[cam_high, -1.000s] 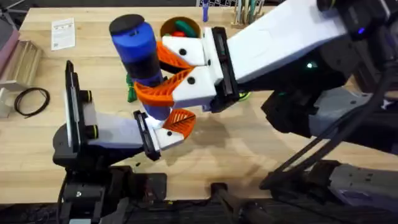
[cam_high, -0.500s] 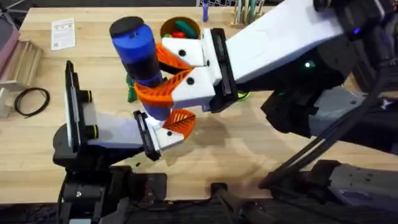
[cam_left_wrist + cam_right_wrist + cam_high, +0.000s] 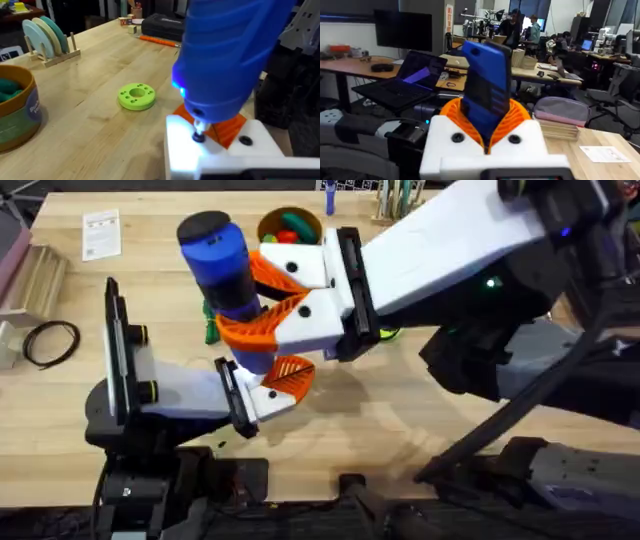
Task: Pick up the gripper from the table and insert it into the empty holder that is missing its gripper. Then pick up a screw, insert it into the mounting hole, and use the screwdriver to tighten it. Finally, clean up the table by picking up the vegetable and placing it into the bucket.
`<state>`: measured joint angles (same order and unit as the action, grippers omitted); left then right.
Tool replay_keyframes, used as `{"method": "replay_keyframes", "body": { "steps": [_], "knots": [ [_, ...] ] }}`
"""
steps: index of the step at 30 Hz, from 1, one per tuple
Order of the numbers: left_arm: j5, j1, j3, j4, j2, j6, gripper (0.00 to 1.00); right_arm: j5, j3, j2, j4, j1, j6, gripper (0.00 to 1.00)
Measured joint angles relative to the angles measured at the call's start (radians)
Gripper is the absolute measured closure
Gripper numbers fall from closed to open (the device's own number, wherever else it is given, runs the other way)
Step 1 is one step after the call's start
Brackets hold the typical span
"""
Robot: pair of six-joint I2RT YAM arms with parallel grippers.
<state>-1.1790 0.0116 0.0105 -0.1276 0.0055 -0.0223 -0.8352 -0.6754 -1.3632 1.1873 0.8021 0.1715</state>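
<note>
Above the table's middle, the right gripper (image 3: 262,298) is closed around the blue screwdriver (image 3: 222,265), held upright. Its bit (image 3: 199,131) presses on a screw in the white holder (image 3: 210,152), which is part of the left gripper (image 3: 272,385); whether its fingers are open, I cannot tell. Behind stands the bucket (image 3: 290,225), and the vegetable (image 3: 209,323) lies on the table (image 3: 400,410).

Right claw (image 3: 262,298) clamped high above the table; left claw (image 3: 275,385) beneath it.
</note>
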Motion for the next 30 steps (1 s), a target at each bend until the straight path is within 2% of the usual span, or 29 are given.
{"method": "replay_keyframes", "body": {
  "steps": [12,15,23,30],
  "knots": [
    [-0.001,0.0,0.0,0.0,0.0,0.0,0.995,-0.005,-0.007,0.0,-0.005,0.0,0.017,0.979],
    [-0.001,0.0,0.0,0.0,0.0,0.0,0.995,-0.019,-0.044,0.0,-0.047,0.0,0.028,0.979],
    [-0.001,0.0,0.0,0.0,0.0,0.0,0.995,-0.027,-0.232,0.0,-0.223,-0.029,0.02,0.979],
    [-0.001,0.0,0.0,0.0,0.0,0.0,0.995,-0.027,-0.246,0.0,-0.364,-0.096,0.003,0.979]
  ]
}}
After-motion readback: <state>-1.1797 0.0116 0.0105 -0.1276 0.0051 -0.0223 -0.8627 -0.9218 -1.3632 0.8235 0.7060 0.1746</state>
